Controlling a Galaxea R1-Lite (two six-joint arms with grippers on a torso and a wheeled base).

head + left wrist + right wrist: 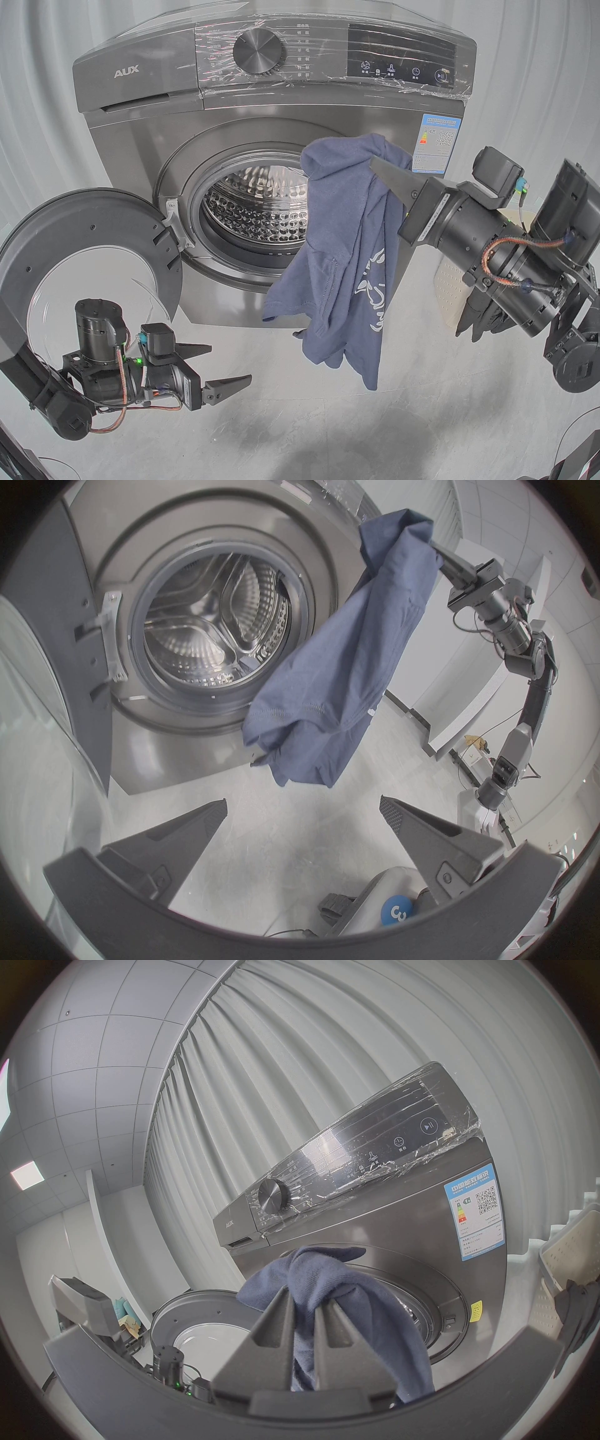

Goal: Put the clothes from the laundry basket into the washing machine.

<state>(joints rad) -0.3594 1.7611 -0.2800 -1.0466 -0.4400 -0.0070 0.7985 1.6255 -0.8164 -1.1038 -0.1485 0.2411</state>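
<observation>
**Blue shirt held up in front of the open drum**

Blue shirt: soft knit, crumpled, hanging in long folds. White print on one side, partly lost in the creases. It hangs in the air in front of the right side of the washing machine opening, outside the drum, hem clear of the floor.

Right gripper: its fingers are closed together on the top bunch of the shirt. The cloth drapes from the tips, and one finger shows in front of it in the head view.

The shirt covers the right part of the door ring. The drum behind is ribbed, perforated shiny metal. The round door is swung open to the left, its lower edge hidden by the left arm.

Left gripper: low, near the door, with dark wedge-shaped fingers spread wide and holding nothing.

Laundry basket: cream, perforated wall, mostly hidden behind the right arm. A dark garment hangs over its rim, its shape hard to make out.

Control panel wrapped in clear film.
</observation>
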